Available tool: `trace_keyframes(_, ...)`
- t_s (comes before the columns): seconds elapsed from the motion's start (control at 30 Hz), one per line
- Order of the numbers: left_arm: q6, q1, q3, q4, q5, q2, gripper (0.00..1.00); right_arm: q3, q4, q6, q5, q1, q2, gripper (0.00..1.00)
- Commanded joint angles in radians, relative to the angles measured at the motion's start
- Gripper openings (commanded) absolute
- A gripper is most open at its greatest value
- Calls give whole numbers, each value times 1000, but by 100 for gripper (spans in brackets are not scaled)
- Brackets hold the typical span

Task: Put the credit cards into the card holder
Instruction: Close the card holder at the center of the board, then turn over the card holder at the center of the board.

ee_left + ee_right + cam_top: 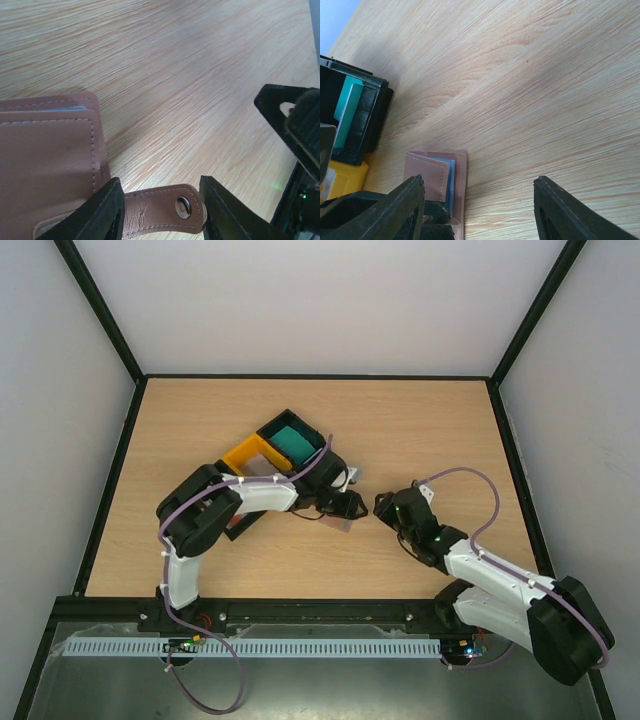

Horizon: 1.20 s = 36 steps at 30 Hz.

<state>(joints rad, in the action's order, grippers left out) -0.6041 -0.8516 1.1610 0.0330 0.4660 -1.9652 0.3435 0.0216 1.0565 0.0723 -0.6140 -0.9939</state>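
The pinkish-brown card holder (337, 523) lies on the table at the centre. In the left wrist view its body (50, 165) is at the left, and its tab (150, 207) with a metal snap sits between my fingers. My left gripper (162, 210) is part open around the tab; it also shows in the top view (345, 505). In the right wrist view the holder (427, 175) shows a blue inner pocket. My right gripper (480, 210) is open and empty, just right of the holder (383, 505). Teal cards (293, 443) lie in a black tray. Beige cards show in the yellow tray.
The black tray (318, 440) and a yellow tray (245, 455) stand side by side behind the left arm; both show at the left of the right wrist view, the black tray (370, 120) above the yellow tray (340, 180). The right gripper's black body (295, 130) is close on the right.
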Motion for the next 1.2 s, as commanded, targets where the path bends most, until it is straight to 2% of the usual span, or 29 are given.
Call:
trace_keyframes(0.0,16,-7,10,11,2,47,48,8,-69,-4,22,-4,19,59)
trace_keyframes(0.13,45,-7,7,-28,41,142,62,36,-87,-23,-4,-4,12,60)
trace_keyframes(0.27,74,-3,-14,-70,16,229,68,66,-93,-69,-34,-4,-9,61)
trace_keyframes(0.37,92,12,-32,-118,-95,267,71,80,-82,-109,-57,-4,-33,63)
trace_keyframes(0.47,85,38,-43,-192,-267,279,81,106,-73,-147,-100,-4,-77,66)
trace_keyframes(0.53,81,59,-63,-205,-300,273,83,126,-62,-177,-134,-4,-121,67)
trace_keyframes(0.63,74,78,-76,-205,-294,230,78,159,-50,-213,-185,-5,-206,69)
trace_keyframes(0.77,71,83,-78,-193,-263,171,64,202,-35,-260,-225,-6,-297,69)
trace_keyframes(0.93,70,86,-84,-180,-245,107,52,238,-8,-288,-259,-6,-389,69)
trace_keyframes(1.03,71,85,-90,-174,-224,80,45,243,8,-282,-269,-6,-430,66)
trace_keyframes(1.17,70,87,-100,-172,-211,58,43,262,16,-275,-289,-5,-498,58)
